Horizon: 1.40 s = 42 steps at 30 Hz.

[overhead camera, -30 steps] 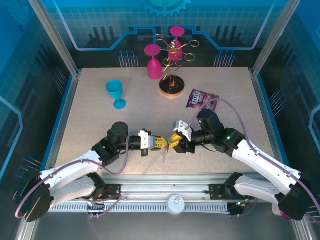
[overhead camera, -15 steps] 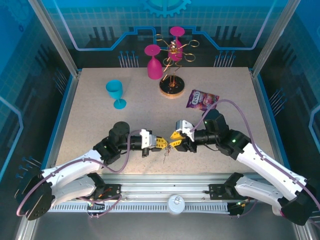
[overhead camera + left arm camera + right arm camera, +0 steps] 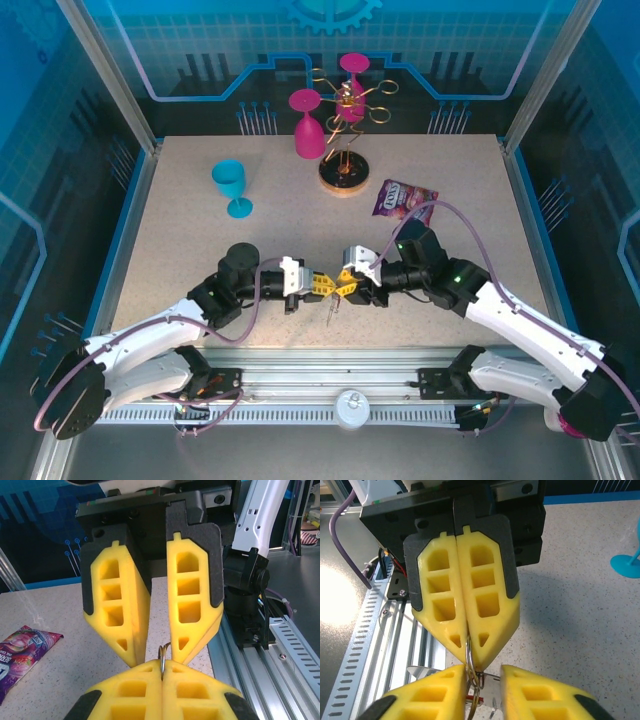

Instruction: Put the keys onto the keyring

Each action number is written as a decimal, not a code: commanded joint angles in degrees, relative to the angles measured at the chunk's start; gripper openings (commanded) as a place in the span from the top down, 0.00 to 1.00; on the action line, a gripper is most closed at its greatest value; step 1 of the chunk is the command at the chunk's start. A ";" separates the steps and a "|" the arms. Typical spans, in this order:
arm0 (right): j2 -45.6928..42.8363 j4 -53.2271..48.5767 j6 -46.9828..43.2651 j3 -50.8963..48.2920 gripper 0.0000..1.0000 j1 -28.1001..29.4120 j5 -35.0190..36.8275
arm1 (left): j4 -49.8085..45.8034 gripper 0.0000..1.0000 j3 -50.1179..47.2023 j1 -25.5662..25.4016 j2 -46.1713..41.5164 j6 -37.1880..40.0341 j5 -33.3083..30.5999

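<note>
Silver keyring [image 3: 474, 676] clenched by left end effector [image 3: 467, 661]; right end effector [image 3: 483, 674] parted; right wrist reveals keys [image 3: 469, 698].

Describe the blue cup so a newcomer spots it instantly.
On the table, look left of the gold rack. The blue cup stands alone and upright there; the two pink cups are by the rack.

The table [image 3: 200, 250] is beige with fine dark speckles. The wire rack [image 3: 352, 100] is gold, on a dark base with a tan rim. The magenta cups [image 3: 307, 125] are at the rack, the teal cup [image 3: 231, 186] to its left, and the purple snack packet [image 3: 403, 198], lettered in white, to its right. The left gripper [image 3: 328, 288] and right gripper [image 3: 341, 289] have yellow fingers [image 3: 470, 595] backed in black. The ring [image 3: 162, 655] is silver and the key tag [image 3: 470, 698] is red.
</note>
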 commanded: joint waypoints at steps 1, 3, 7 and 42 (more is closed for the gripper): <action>0.18 1.15 -0.47 0.59 0.83 0.88 0.78 | 3.05 1.00 1.53 -0.32 0.23 -0.66 1.97; 0.10 1.36 -0.51 0.73 0.94 0.87 1.27 | 3.37 1.00 1.33 -0.29 0.13 -0.75 1.97; -0.26 0.45 -1.38 1.74 1.00 0.90 2.25 | 2.58 1.00 1.47 -0.29 0.23 -0.36 1.47; 4.81 -14.06 -6.83 13.06 0.66 2.13 7.98 | -10.57 1.00 4.27 -0.25 -2.12 8.29 -8.50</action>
